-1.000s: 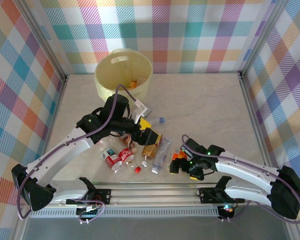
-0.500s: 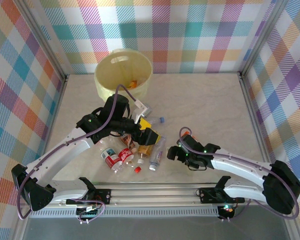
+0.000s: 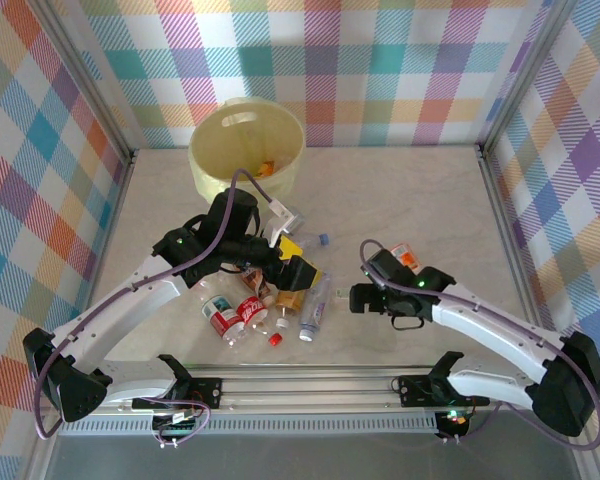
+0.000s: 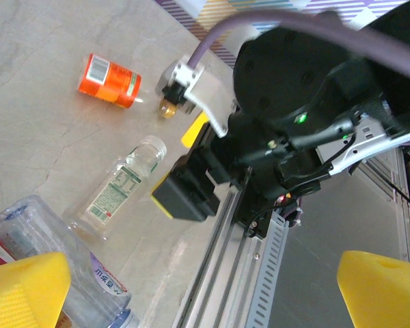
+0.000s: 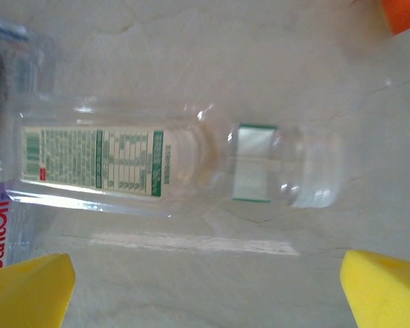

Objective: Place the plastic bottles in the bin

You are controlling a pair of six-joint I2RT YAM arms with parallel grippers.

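The bin (image 3: pixel 208 172) stands far back on the counter, well apart from the plastic bottles (image 3: pixel 242 315) heaped near the front. The right end effector (image 3: pixel 360 298), spread and empty, has swung in from the near edge towards the green-labelled bottle (image 5: pixel 157 167), likely lining up a grasp. The left end effector (image 4: pixel 205 287) hovers spread. Its arm hides part of the heap, and the bin's contents are unclear.

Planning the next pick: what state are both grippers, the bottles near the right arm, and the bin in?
left gripper: open, empty.
right gripper: open, empty.
green-label bottle: on its side, capped.
orange-label bottle: on its side.
bin: upright, something orange inside.
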